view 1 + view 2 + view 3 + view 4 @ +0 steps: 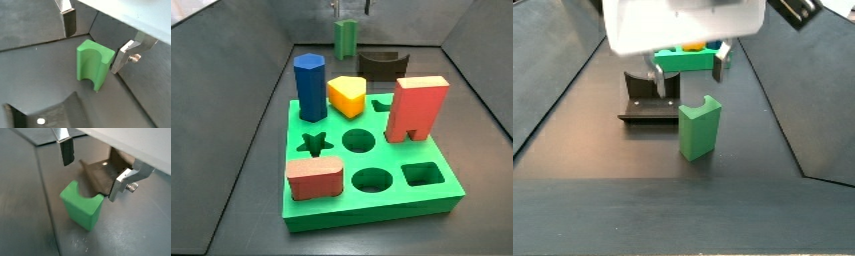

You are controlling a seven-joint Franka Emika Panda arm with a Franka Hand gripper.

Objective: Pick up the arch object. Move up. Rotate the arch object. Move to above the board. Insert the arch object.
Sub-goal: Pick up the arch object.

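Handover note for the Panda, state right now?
Gripper: open, above the arch object, fingers either side of it, not touching as far as the wrist views show.
Arch object: upright on the floor, in front of the fixture, beyond the board's far edge in a side view.
Board: holds other blocks; several holes free.
Done: approach only.
Left: grasp, lift, rotate, move above the board, insert.

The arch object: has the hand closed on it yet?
No. In a wrist view the hand is open, and the arch object stands on the floor between its fingers, untouched by either.
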